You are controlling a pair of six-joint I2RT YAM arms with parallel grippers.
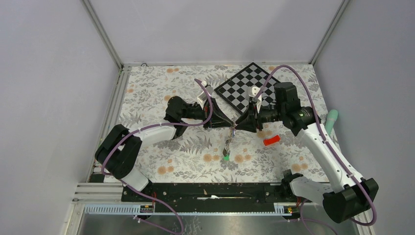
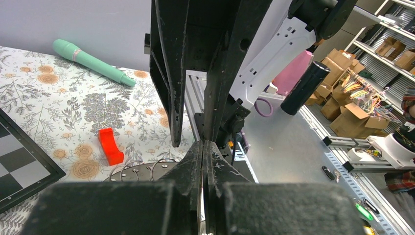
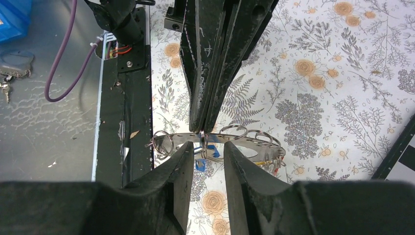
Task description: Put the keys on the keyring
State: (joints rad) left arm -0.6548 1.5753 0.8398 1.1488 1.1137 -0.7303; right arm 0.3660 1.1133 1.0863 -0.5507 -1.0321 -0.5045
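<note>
Mounting rail (image 1: 210,191): closest to the overhead camera, a black bar along the near edge carrying both of my arm bases, left arm on the left.
Bench (image 1: 156,88): covered in a grey and orange floral print, with white walls on three sides.
Chequered board (image 1: 244,88): black and white, lying flat at the far middle and turned like a diamond.
Left tool (image 2: 203,147): reaches in from the left to the middle of the bench. Its two fingers are pressed together and pinch the keyring from one side.
Right tool (image 3: 208,149): reaches in from the right and meets my left tool tip to tip. Its fingers stand partly apart, one on each side of the keyring. They grip nothing, and I cannot tell if either tip touches the metal.
Teal stick (image 1: 332,121): a rounded cylinder by the right wall, well apart from both tools.
Red block (image 1: 271,140): a small oblong lying on the bench just right of the tools.
Keyring (image 3: 244,142): a flat metal piece seen edge-on with several wire loops along it, held between the two tools.
Keys (image 1: 227,144): a short cluster trailing from the keyring towards the rail, ending in a green tag (image 1: 225,157). A blue tag (image 3: 199,166) shows just under the keyring. I cannot tell whether the lowest key touches the bench.
</note>
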